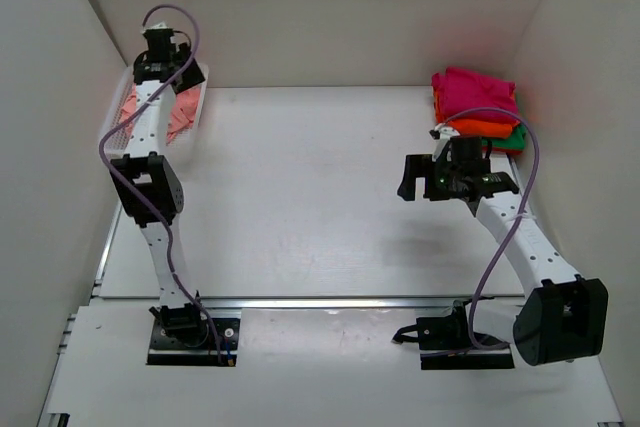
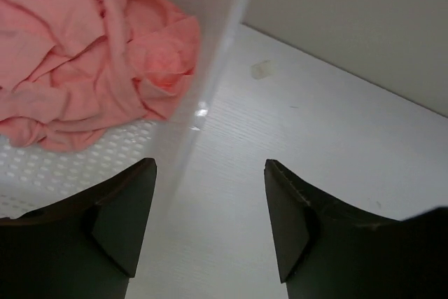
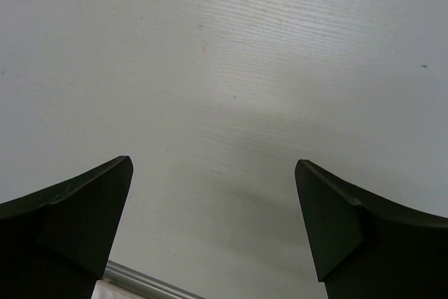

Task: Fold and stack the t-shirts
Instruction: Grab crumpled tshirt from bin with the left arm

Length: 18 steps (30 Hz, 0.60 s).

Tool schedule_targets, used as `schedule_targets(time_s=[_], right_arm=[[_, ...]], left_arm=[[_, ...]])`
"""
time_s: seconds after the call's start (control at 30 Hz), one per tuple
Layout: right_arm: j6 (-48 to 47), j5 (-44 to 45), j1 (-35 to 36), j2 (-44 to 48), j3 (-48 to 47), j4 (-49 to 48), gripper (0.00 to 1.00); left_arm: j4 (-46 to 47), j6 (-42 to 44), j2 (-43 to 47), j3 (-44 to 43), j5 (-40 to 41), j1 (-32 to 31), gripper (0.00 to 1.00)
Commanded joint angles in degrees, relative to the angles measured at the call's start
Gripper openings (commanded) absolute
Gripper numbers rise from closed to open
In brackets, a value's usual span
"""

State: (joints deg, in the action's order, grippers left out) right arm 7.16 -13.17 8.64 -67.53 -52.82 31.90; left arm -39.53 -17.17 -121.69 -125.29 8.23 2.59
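Three stacked shirts, top view: a folded magenta cloth t-shirt (image 1: 475, 92) lay on an orange cloth t-shirt (image 1: 485, 128), with a green cloth t-shirt (image 1: 515, 140) at the bottom, at the far right corner of the white table (image 1: 300, 197).
Fourth shirt, top view: a salmon-pink cloth t-shirt (image 1: 186, 112) lay crumpled in a white plastic mesh basket (image 1: 113, 125) at the far left of the table.
Left arm, top view: the left gripper (image 1: 166, 45) hung over the basket's far end. Its jaws could not be read from this angle.
Right arm, top view: the right gripper (image 1: 421, 179) hovered just near of the stack, pointing left, touching no shirt.
Left wrist view, tool: the left gripper (image 2: 210, 166) had its jaws apart and empty, straddling the basket's right wall (image 2: 224, 5) from above.
Left wrist view, shirt: the salmon-pink cloth t-shirt (image 2: 91, 47) sat bunched in loose folds inside the basket, left of the fingers and untouched.
Right wrist view, tool: the right gripper (image 3: 213, 162) had its jaws spread wide with nothing between them.
Right wrist view, surface: only bare white table (image 3: 224, 47) lay below, with a metal rail (image 3: 147, 283) at the near edge.
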Motion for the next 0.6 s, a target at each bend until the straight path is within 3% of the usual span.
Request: schedule_targets(time_s=[0.0, 0.1, 0.3, 0.47, 0.57], right_arm=[[-1.8, -0.6, -0.3, -1.5, -3.0, -3.2, 0.99], [-2.4, -1.2, -0.1, -2.8, -4.0, -3.5, 1.0], [-2.0, -2.4, 0.7, -6.6, -3.9, -4.3, 1.0], [-1.3, -3.7, 0.1, -8.7, -4.6, -5.1, 0.99], [-1.2, -4.0, -0.4, -9.8, -5.8, -4.7, 0.99]], left_arm=[[-6.3, -6.5, -8.0, -8.2, -3.2, 8.3, 0.76], [-4.3, -8.2, -12.2, -12.8, -0.9, 10.4, 0.83], [3.9, -4.5, -15.6, -8.9, 12.7, 10.1, 0.86], [-3.1, -5.5, -27.4, -19.4, 9.5, 11.2, 0.86], [-5.8, -6.6, -30.6, -19.8, 5.5, 11.4, 0.85]])
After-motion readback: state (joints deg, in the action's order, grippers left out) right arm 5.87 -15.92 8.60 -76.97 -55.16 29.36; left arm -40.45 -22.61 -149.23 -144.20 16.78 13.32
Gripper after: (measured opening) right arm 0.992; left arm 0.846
